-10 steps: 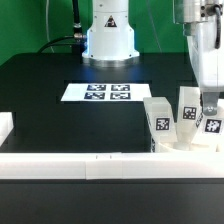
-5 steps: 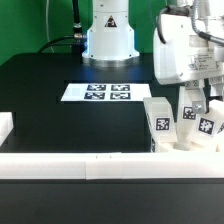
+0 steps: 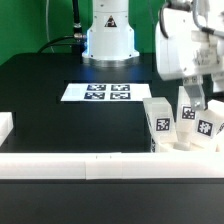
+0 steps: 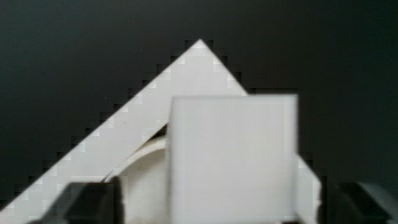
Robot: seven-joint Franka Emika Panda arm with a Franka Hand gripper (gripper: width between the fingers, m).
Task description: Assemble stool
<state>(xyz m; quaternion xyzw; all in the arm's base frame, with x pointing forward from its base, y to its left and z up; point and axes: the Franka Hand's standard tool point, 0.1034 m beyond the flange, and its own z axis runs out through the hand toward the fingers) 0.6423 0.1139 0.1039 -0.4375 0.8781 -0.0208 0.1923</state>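
My pincer [image 3: 207,103] hangs at the exterior view's right, just above the stool, with my wrist tilted over it. In the wrist view my two fingers [image 4: 80,203] stand spread at either side of a white leg [image 4: 233,150]; pale gaps show between each finger and the leg, so I am pinching nothing.

The stool sits on the black bench [image 3: 50,85] in the near corner on the exterior view's right, tucked against the white bar [image 3: 80,165] that edges the bench. Three blocky legs stand up from the seat [image 3: 185,155], each with a black-and-white tag on its face. The left leg [image 3: 159,122] is apart from me. The middle leg [image 3: 187,110] stands behind, just beside my fingers. The right leg [image 3: 207,128] is right under my pincer and leans a little. The seat shows only as a low white rim below the legs; I cannot tell how deep each leg sits in its socket.

In the wrist view, a white wedge rises to a point behind the leg against the dark bench; I cannot tell what part that is.

The marker board [image 3: 98,93] lies flat on the bench in front of my base [image 3: 108,40], well apart from the stool. A short white block [image 3: 5,125] shows at the exterior view's left edge.
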